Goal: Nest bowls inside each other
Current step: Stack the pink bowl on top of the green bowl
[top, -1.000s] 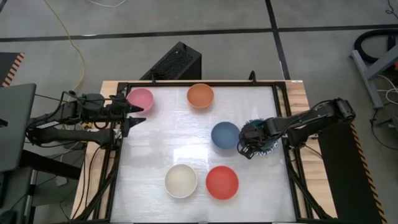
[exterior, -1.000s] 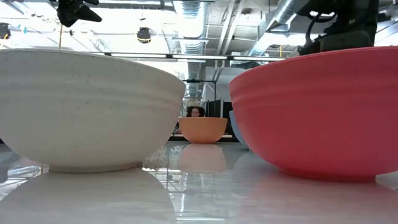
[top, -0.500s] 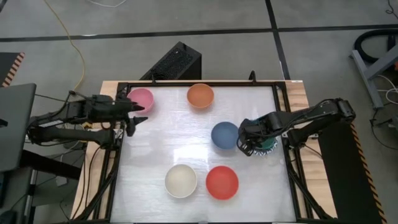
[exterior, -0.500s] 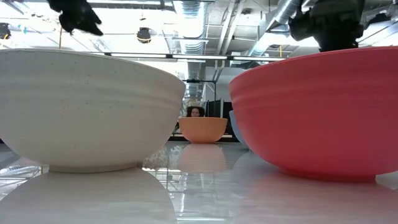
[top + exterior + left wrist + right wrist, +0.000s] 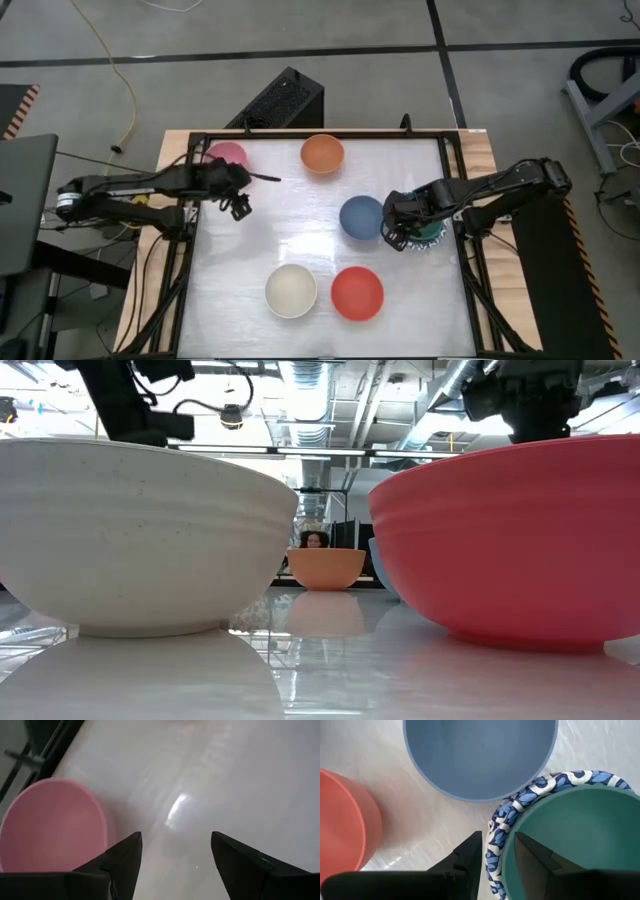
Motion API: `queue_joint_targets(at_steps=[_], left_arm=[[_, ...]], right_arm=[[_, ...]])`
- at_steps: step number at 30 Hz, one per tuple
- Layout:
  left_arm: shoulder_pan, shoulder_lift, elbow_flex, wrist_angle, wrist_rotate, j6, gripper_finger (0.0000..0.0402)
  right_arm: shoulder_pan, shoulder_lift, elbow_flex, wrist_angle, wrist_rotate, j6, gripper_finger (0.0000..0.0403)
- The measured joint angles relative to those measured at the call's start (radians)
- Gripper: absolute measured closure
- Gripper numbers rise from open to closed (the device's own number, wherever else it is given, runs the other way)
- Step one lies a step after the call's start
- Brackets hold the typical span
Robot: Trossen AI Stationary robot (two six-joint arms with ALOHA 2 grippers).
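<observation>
My right gripper [image 5: 399, 232] is part open at a stack of bowls at the table's right edge: a green bowl [image 5: 575, 840] sits nested in a white bowl with a blue-patterned rim [image 5: 555, 780]. A blue bowl [image 5: 361, 217] stands right beside the stack. My left gripper [image 5: 175, 837] is open over bare table, just to the near right of the pink bowl [image 5: 226, 153], which my left arm partly covers. An orange bowl [image 5: 322, 153] stands at the far edge. A cream bowl [image 5: 291, 290] and a red bowl [image 5: 357, 293] stand near the front. My right gripper has the stack's rim [image 5: 499, 851] between its two fingers, on the side toward the blue bowl. One finger [image 5: 532, 854] is inside the green bowl and the other is outside the patterned bowl. The fingers come steeply from above. Whether the stack is off the table cannot be told.
A black frame [image 5: 320, 134] runs around the white tabletop. Open tabletop lies in the middle between the bowls. In the low view the cream bowl [image 5: 130, 530] and the red bowl [image 5: 510, 540] fill the foreground, and a person shows far behind the orange bowl [image 5: 326, 568].
My left gripper has moved from the table's left edge out over the table, toward the right, and down. It has tipped to point downward beside the pink bowl and stays open. My right gripper has risen slightly at the stack.
</observation>
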Motion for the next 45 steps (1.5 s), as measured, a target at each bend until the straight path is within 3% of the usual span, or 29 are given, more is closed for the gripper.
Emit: queue_joint_targets(at_steps=[4, 8, 13, 23, 32, 37, 41, 45], left_arm=[[0.062, 0.032, -0.003, 0.001, 0.008, 0.031, 0.0174], [0.112, 0.041, -0.003, 0.0, -0.075, 0.056, 0.0174], [0.202, 0.05, -0.003, 0.02, 0.016, 0.118, 0.0174], [0.368, 0.14, -0.003, 0.063, 0.002, 0.206, 0.0174], [0.425, 0.25, -0.003, 0.08, -0.009, 0.248, 0.0174], [0.426, 0.314, -0.003, 0.08, 0.084, 0.255, 0.0176], [0.426, 0.379, -0.003, 0.08, 0.093, 0.262, 0.0212], [0.422, 0.431, -0.003, 0.08, 0.092, 0.259, 0.0295]], right_arm=[[0.017, 0.0, 0.0, 0.0, 0.015, -0.003, 0.027], [0.037, 0.0, 0.0, 0.0, 0.044, -0.004, 0.027], [0.043, 0.0, 0.0, 0.0, 0.046, -0.024, 0.027], [0.043, 0.0, 0.0, 0.01, 0.046, -0.026, 0.027], [0.043, 0.0, 0.0, 0.05, 0.047, -0.026, 0.027], [0.043, 0.0, 0.0, 0.049, 0.047, -0.027, 0.027], [0.043, 0.0, 0.0, 0.049, 0.047, -0.027, 0.027], [0.043, 0.0, 0.0, 0.049, 0.047, -0.025, 0.027]])
